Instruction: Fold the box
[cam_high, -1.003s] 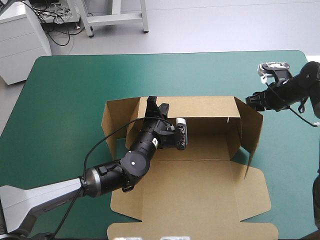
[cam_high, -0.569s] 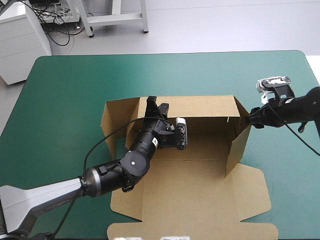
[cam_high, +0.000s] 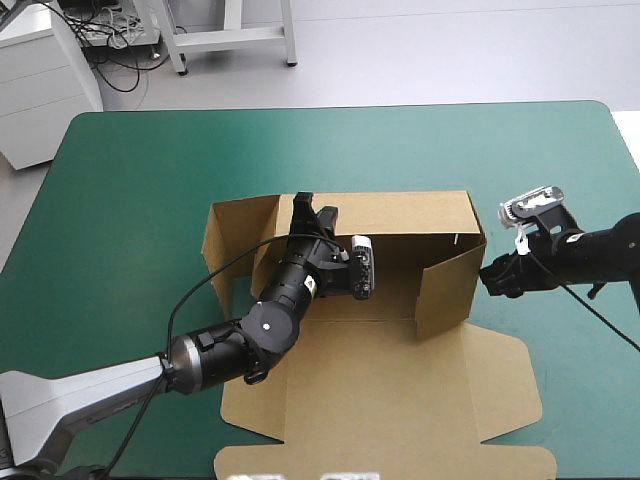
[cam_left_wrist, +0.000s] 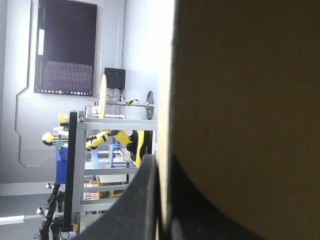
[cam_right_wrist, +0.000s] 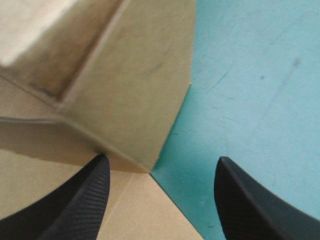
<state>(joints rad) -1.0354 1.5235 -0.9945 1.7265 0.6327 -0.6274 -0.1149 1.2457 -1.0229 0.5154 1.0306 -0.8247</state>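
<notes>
The brown box (cam_high: 400, 370) sits in the middle of the bench (cam_high: 300, 109), on the teal-green cover (cam_high: 130, 200). It is only partly built. Its back wall (cam_high: 400, 212) stands up along the far side. Its lid (cam_high: 390, 420) lies flat on the cover, on the side near me. A flap (cam_high: 222, 250) stands up at the left end of the back wall.

My left arm reaches across the floor of the box to the back wall. My left fingers (cam_high: 304, 204) are at the top edge of that wall, near its left end. One black finger is on each side of the board. In my left wrist view the board goes up between them with almost no gap, so they are clenched on the box.

The right wall (cam_high: 448, 288) stands up too. It is turned in toward the middle of the box, at a slant. My right fingers (cam_high: 497, 278) are just outside that wall. They are spread wide apart and hold nothing. In my right wrist view the bottom corner of the wall is just ahead of them, between the two tips. Flat board lies under one finger and bare cover under the other. I cannot tell if they touch the wall.
</notes>
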